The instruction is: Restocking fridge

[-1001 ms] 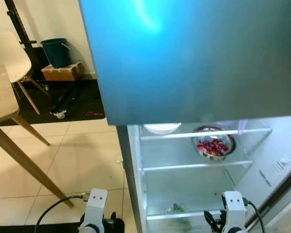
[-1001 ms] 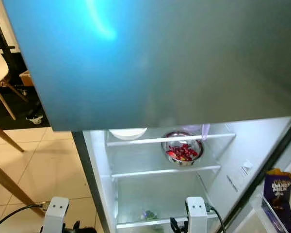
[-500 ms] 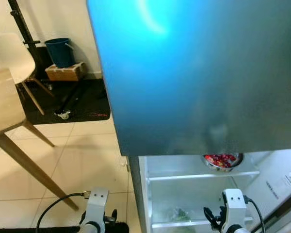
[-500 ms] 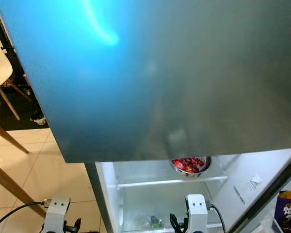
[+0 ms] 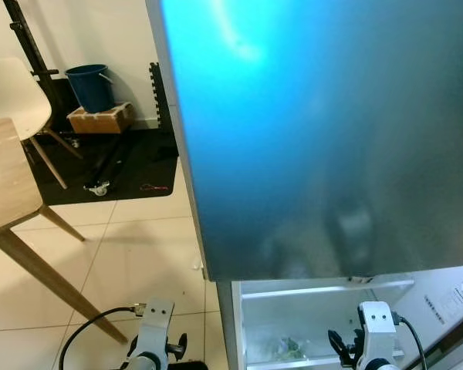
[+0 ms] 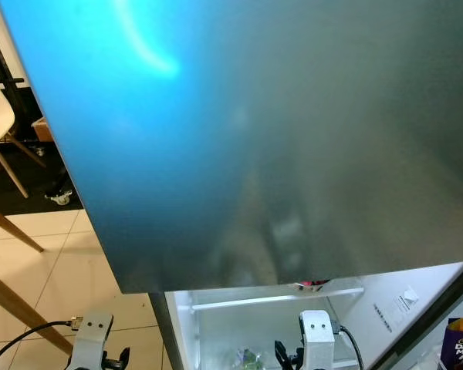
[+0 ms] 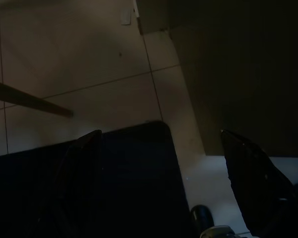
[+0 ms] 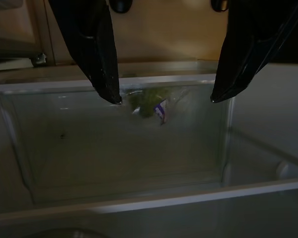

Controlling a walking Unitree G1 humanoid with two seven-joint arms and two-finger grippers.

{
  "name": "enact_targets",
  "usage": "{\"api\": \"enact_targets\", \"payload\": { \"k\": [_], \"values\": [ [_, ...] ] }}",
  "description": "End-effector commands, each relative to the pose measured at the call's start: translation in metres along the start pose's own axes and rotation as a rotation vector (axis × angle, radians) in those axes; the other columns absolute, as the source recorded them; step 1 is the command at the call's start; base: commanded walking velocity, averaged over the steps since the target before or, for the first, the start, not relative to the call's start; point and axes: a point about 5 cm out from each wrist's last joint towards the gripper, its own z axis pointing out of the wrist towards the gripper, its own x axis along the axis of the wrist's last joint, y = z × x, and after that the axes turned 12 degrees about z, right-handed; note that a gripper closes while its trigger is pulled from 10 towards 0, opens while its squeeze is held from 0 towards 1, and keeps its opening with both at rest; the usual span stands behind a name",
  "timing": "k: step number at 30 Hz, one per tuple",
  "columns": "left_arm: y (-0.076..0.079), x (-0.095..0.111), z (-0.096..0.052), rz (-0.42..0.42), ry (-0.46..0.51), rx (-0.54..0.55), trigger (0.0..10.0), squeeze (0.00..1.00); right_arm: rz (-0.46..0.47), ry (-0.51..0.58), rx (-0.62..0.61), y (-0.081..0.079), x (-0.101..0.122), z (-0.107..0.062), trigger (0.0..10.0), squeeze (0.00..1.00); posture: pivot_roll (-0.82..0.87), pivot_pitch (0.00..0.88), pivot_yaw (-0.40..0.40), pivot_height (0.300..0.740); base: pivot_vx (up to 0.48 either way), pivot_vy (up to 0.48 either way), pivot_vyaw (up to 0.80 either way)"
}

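Most of the open fridge (image 5: 324, 324) interior has dropped behind the closed upper door (image 5: 324, 131) since a second ago, because the camera has tilted or moved, so the red food bowl (image 6: 315, 285) now only peeks out. Bagged greens (image 8: 149, 101) lie in the clear bottom drawer (image 8: 124, 144), right before the right gripper (image 8: 164, 96), whose fingers are spread wide and empty. The left gripper (image 7: 159, 148) hangs spread over floor tiles (image 5: 116, 254), beside a wooden table (image 5: 8, 185); restocking seems not begun.

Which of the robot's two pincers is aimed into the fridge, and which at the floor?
The right pincer, fingers spread, points at the clear fridge drawer holding bagged greens. The left pincer faces the tiled floor.
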Motion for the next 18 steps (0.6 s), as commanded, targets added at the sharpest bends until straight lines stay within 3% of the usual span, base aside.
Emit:
{"api": "enact_targets", "payload": {
  "k": [1,13,18],
  "values": [
    [-0.0019,-0.0069,-0.002,0.015,-0.023,-0.001,10.0,0.0,0.017,-0.011,-0.019,0.0032,-0.0045,-0.0023,10.0,0.0,-0.06,0.143,0.026,0.671,0.0,0.0,0.0],
    [-0.0011,-0.0046,-0.0012,0.021,-0.015,-0.007,10.0,0.0,0.024,-0.006,-0.029,0.0037,-0.0035,-0.0021,10.0,0.0,-0.06,0.143,0.031,0.671,0.0,0.0,0.0],
    [-0.0016,-0.0036,-0.0008,0.024,-0.014,-0.009,10.0,0.0,0.07,0.007,0.006,0.0015,-0.0041,-0.0028,10.0,0.0,-0.06,0.143,0.034,0.671,0.0,0.0,0.0]
  ]
}}
